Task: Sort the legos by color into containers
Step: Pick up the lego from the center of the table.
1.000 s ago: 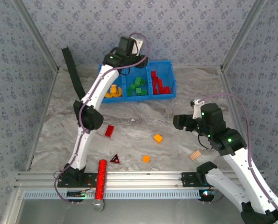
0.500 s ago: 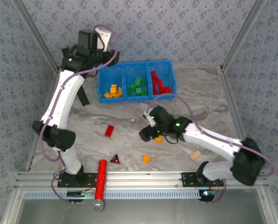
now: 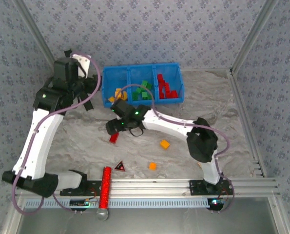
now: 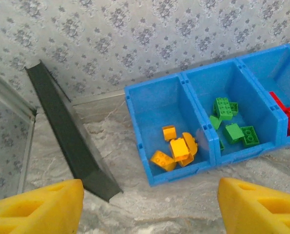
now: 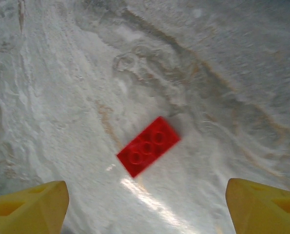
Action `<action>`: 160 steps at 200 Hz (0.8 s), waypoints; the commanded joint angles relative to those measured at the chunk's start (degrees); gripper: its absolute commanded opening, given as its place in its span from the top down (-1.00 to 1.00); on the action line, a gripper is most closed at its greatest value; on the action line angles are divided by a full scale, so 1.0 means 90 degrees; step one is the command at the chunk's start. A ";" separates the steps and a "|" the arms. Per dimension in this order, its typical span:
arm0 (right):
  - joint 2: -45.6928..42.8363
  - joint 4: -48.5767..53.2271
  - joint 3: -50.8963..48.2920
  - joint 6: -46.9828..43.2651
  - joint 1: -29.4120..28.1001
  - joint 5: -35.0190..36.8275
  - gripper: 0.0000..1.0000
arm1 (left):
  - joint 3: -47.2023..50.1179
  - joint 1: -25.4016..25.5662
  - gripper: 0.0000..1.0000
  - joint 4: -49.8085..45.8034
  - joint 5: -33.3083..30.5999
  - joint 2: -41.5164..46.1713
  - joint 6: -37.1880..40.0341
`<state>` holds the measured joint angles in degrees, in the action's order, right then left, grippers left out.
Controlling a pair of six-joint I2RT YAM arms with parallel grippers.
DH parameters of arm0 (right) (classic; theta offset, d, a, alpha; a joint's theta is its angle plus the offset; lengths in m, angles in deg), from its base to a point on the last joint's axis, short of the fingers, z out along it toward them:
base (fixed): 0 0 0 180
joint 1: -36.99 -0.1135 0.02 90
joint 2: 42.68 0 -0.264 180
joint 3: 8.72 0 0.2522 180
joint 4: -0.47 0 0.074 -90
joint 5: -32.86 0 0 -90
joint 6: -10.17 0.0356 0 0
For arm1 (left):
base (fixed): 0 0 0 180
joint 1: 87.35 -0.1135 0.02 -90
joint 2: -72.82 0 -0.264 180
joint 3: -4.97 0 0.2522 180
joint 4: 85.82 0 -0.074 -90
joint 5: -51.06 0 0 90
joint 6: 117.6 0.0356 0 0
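Now you are holding your right pincer (image 5: 145, 209) released above the red lego (image 5: 148, 146) to straddle it; your left pincer (image 4: 149, 207), likewise released, is moving away to the left of the containers (image 4: 154, 84)

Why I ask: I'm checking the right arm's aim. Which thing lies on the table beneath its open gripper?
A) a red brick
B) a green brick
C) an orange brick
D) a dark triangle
A: the right wrist view shows a red brick lying flat on the table, framed between the spread fingers of the right gripper.
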<state>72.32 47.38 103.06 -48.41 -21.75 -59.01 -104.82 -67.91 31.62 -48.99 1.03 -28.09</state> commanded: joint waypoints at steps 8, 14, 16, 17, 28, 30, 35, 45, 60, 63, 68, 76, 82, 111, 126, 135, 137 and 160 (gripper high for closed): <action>0.0618 0.0750 0.0433 0.1232 -0.0106 0.0085 -0.68 | 0.0438 -0.0041 -0.47 -0.0096 -0.0232 0.0676 -0.0171; 0.0688 0.0659 0.0441 0.1335 -0.0119 0.0085 -0.68 | 0.0553 -0.0041 -0.47 -0.0072 -0.0185 0.0845 -0.0189; 0.0698 0.0596 0.0445 0.1363 -0.0125 0.0077 -0.68 | 0.0592 -0.0041 -0.47 -0.0061 -0.0176 0.0898 -0.0194; 0.0713 0.0576 0.0441 0.1372 -0.0124 0.0069 -0.68 | 0.0611 -0.0041 -0.47 -0.0054 -0.0165 0.0927 -0.0197; 0.0884 0.0537 0.0558 0.1505 -0.0124 0.0093 -0.67 | 0.0825 -0.0041 -0.48 0.0041 -0.0100 0.1206 -0.0239; 0.0923 0.0563 0.0599 0.1520 -0.0124 0.0103 -0.67 | 0.0879 -0.0041 -0.49 0.0056 -0.0094 0.1255 -0.0243; 0.1024 0.0641 0.0731 0.1552 -0.0129 0.0160 -0.66 | 0.0982 -0.0041 -0.50 0.0087 -0.0066 0.1364 -0.0247; 0.1173 0.0673 0.0886 0.1648 -0.0133 0.0228 -0.66 | 0.1116 -0.0041 -0.51 0.0090 -0.0032 0.1544 -0.0227; 0.1381 0.0718 0.1102 0.1805 -0.0133 0.0235 -0.65 | 0.1267 -0.0041 -0.53 0.0042 -0.0002 0.1707 -0.0167; 0.1432 0.0750 0.1161 0.1837 -0.0142 0.0237 -0.65 | 0.1301 -0.0041 -0.53 0.0034 0.0007 0.1730 -0.0149; 0.1520 0.0796 0.1248 0.1880 -0.0147 0.0248 -0.65 | 0.1343 -0.0041 -0.54 0.0024 0.0016 0.1765 -0.0126; 0.1657 0.0861 0.1386 0.1934 -0.0150 0.0247 -0.64 | 0.1397 -0.0040 -0.54 0.0012 0.0040 0.1809 -0.0082; 0.1751 0.0917 0.1478 0.1974 -0.0148 0.0272 -0.64 | 0.1435 -0.0041 -0.55 -0.0002 0.0034 0.1837 -0.0056; 0.2157 0.1323 0.1980 0.2012 -0.0180 0.0412 -0.59 | 0.1649 -0.0042 -0.58 0.0028 0.0068 0.2040 0.0032; 0.2354 0.1615 0.2244 0.1980 -0.0192 0.0470 -0.55 | 0.1735 -0.0040 -0.59 0.0046 0.0072 0.2153 0.0059; 0.2467 0.1742 0.2378 0.1961 -0.0185 0.0481 -0.52 | 0.1763 -0.0042 -0.61 0.0051 0.0065 0.2201 0.0069; 0.2493 0.1770 0.2400 0.1959 -0.0183 0.0466 -0.52 | 0.1768 -0.0041 -0.61 0.0051 0.0057 0.2209 0.0075; 0.2726 0.1970 0.2634 0.1908 -0.0200 0.0544 -0.46 | 0.1802 -0.0051 -0.62 0.0046 0.0050 0.2281 0.0108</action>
<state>94.03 59.32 123.65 -31.71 -23.06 -56.26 -88.43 -67.93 31.25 -48.83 19.81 -28.20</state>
